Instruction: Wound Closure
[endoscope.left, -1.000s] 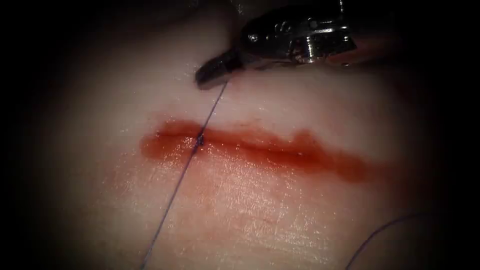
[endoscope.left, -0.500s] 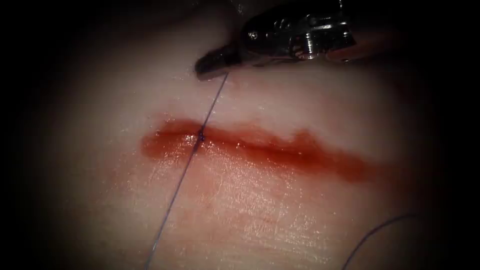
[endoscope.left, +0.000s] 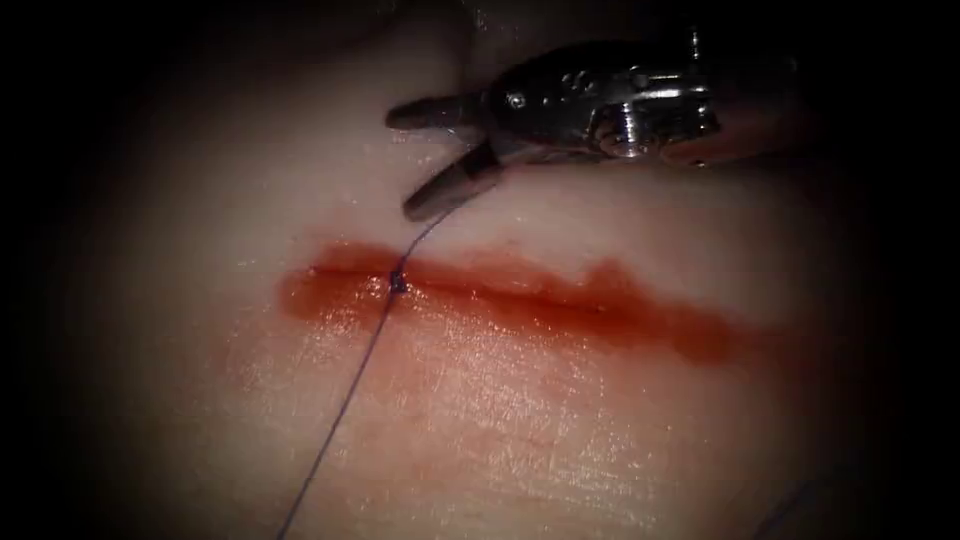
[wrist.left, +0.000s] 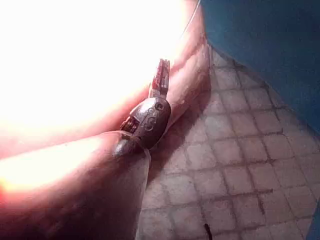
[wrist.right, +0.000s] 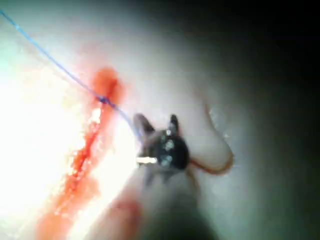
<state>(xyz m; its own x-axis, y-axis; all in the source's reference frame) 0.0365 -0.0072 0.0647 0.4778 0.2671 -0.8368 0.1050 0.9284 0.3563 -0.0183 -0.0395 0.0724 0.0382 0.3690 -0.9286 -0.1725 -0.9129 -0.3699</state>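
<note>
In the endoscope view the right tool (endoscope.left: 401, 165) stands just above the cut (endoscope.left: 560, 300), its jaws wide open and holding nothing. A purple thread (endoscope.left: 345, 410) comes up from the lower left to a small knot (endoscope.left: 397, 282) on the cut's left part. From there it curves slackly up to the lower jaw's tip. The right wrist view gives the same open jaws (wrist.right: 156, 120), with the thread (wrist.right: 60, 67) passing the knot (wrist.right: 104, 100) toward one jaw. The left tool (wrist.left: 161, 75) lies against the tissue's side with its jaws shut. I cannot tell whether it holds thread.
Red fluid fills the cut and stains the tissue (endoscope.left: 560, 420) below it. In the left wrist view the tissue (wrist.left: 75, 75) rests on a tiled mat (wrist.left: 240, 165), with a blue surface (wrist.left: 270, 40) beyond.
The right tool's jaws were shut on the thread above the knot and have opened. The strand between knot and jaw went from taut to slack. The tool dropped slightly toward the cut.
</note>
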